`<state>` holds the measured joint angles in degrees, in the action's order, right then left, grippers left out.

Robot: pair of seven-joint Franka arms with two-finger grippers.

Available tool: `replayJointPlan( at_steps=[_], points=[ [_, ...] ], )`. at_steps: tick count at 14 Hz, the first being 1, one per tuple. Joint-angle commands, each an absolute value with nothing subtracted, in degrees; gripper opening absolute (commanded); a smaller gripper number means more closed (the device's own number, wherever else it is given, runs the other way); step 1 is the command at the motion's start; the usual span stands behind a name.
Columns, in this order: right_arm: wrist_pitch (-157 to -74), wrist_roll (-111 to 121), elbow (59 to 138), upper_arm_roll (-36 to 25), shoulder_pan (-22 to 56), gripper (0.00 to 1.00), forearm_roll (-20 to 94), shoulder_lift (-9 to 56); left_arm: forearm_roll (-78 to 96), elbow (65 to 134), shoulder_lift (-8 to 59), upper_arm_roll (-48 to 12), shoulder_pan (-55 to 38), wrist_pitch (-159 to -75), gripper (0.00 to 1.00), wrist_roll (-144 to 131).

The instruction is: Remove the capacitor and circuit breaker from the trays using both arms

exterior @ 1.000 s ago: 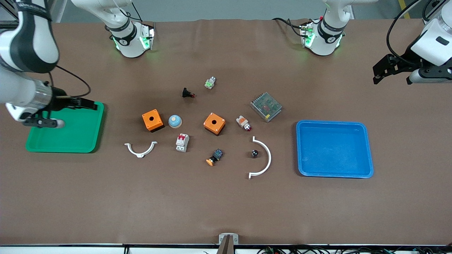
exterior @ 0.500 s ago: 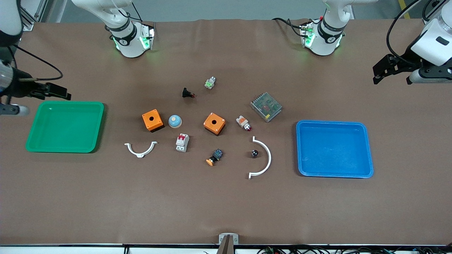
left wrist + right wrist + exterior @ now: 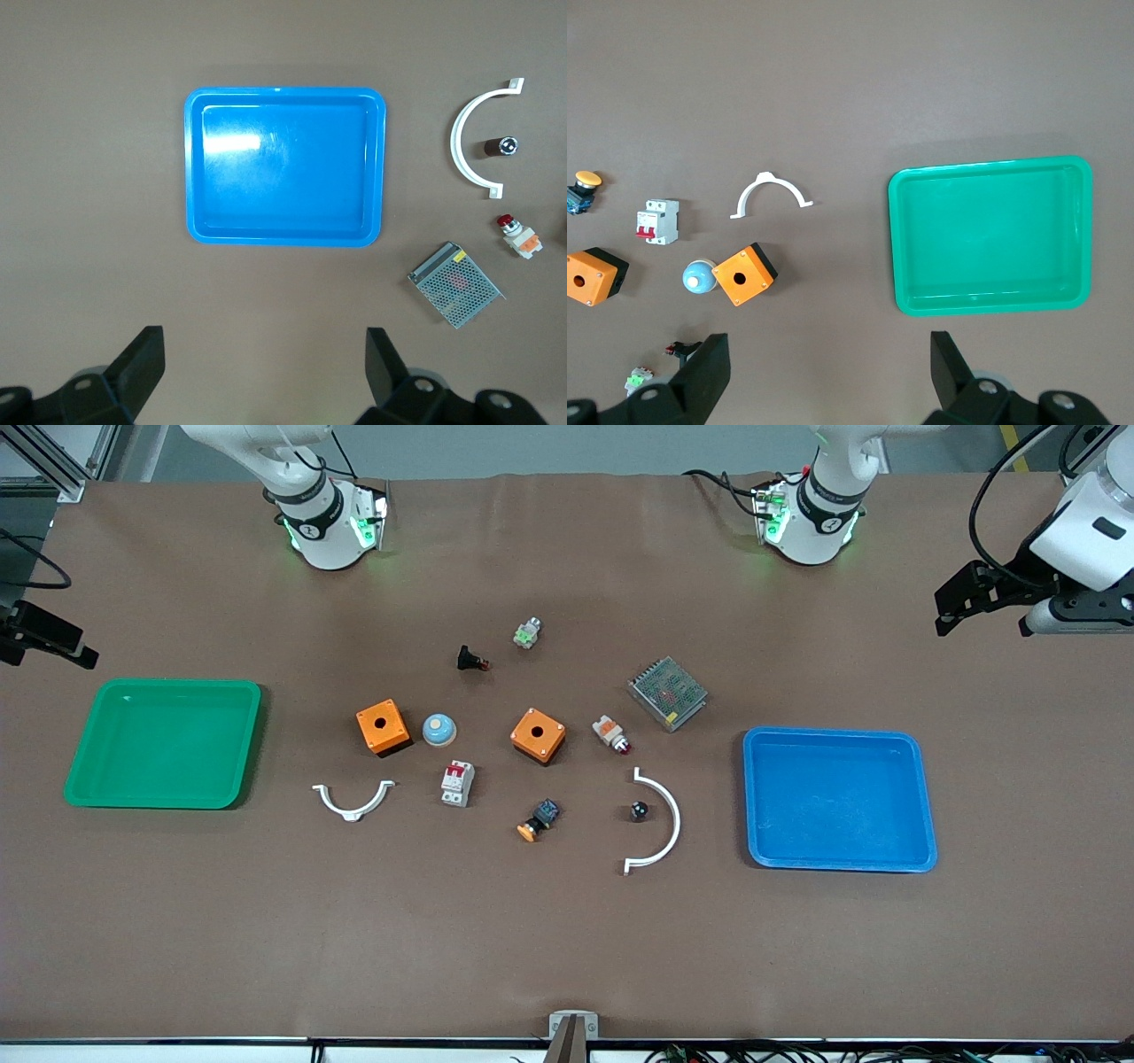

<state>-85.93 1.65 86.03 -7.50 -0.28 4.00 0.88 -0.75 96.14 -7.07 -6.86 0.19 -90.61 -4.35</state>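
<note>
The capacitor (image 3: 638, 810), a tiny black cylinder with a silvery top, stands inside the large white arc (image 3: 671, 824); it also shows in the left wrist view (image 3: 499, 147). The light-grey breaker (image 3: 457, 783) with red levers lies mid-table, also in the right wrist view (image 3: 658, 221). My left gripper (image 3: 983, 624) is open and empty, up over bare table at the left arm's end (image 3: 263, 372). My right gripper (image 3: 49, 639) is open and empty, up over the table at the right arm's end, beside the green tray (image 3: 828, 372).
Green tray (image 3: 254, 717) at the right arm's end, blue tray (image 3: 749, 797) at the left arm's. Between them: two orange boxes (image 3: 383, 726) (image 3: 538, 735), a blue-domed button (image 3: 438, 729), an indicator lamp (image 3: 611, 733), a mesh box (image 3: 667, 692), an orange-capped switch (image 3: 538, 821), a small arc (image 3: 353, 799).
My right gripper has moved from over the green tray out toward the table's end at the right arm's side. The left arm has not moved.
</note>
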Motion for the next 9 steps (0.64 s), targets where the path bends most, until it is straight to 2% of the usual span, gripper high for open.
replayJointPlan(
  at_steps=[1,9],
  points=[
    [-85.43,1.67,82.80,-6.77,-1.06,1.00,2.81,2.11,0.00,96.06,-7.47,-7.29,0.88,-89.74,1.00,-3.52],
    [-85.61,1.93,82.09,-6.77,-1.06,1.00,2.90,2.20,-0.35,93.87,-5.89,-7.29,0.79,-89.65,1.00,-3.78]
  ],
)
